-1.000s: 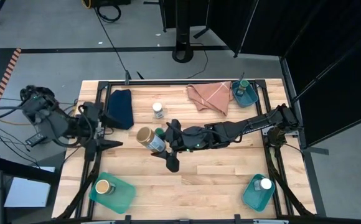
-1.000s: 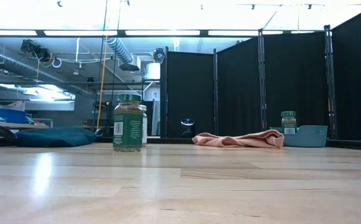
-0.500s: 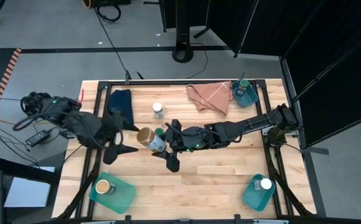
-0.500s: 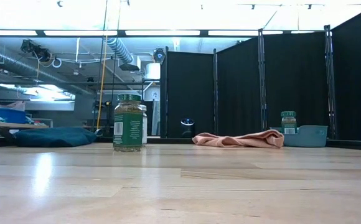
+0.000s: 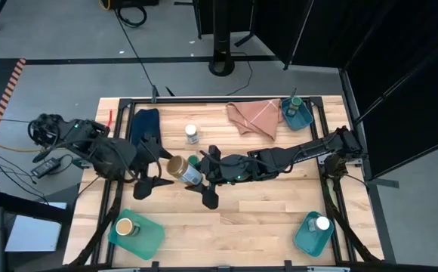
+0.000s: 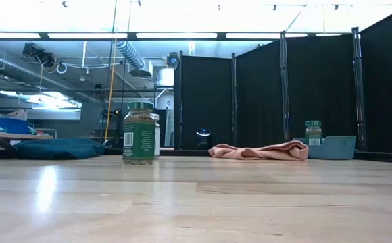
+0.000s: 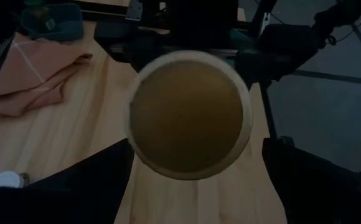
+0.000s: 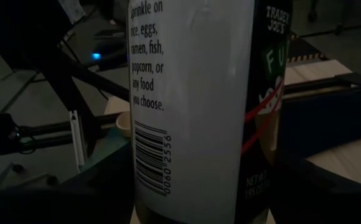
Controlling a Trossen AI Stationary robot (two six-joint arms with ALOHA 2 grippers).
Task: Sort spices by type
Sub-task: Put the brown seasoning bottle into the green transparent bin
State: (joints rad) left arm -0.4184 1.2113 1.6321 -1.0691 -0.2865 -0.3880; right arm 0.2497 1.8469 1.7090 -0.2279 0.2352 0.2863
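A tan-lidded spice jar [image 5: 180, 169] hangs tilted above the table's middle in my right gripper [image 5: 210, 177], which is shut on it. Its label fills the right wrist view [image 8: 193, 106]. My left gripper [image 5: 152, 166] is open just left of the jar. In the left wrist view its fingers stand on either side of the tan lid [image 7: 190, 115] without touching it. A green-lidded jar [image 5: 195, 160] [image 6: 138, 133] and a white-lidded jar [image 5: 192, 134] stand on their bases on the table. My right gripper pinches the jar's lower body [image 8: 168, 186] between its two fingers, reaching in from the table's right. The jar is lifted clear of the table and tilted, with its lid [image 5: 176, 165] turned up and toward the left arm.
Three teal bins stand on the table. The near-left bin [image 5: 147, 236] has a tan-lidded jar, the near-right bin [image 5: 308, 238] a white-lidded jar, and the far-right bin [image 5: 300, 117] a green-lidded jar. A dark blue cloth [image 5: 146, 130] and a pink cloth [image 5: 253, 117] lie along the far side.
My left arm has swung from the table's left edge toward the right, and its gripper has come up to the lid of the held jar. The right arm and the jar have kept still.
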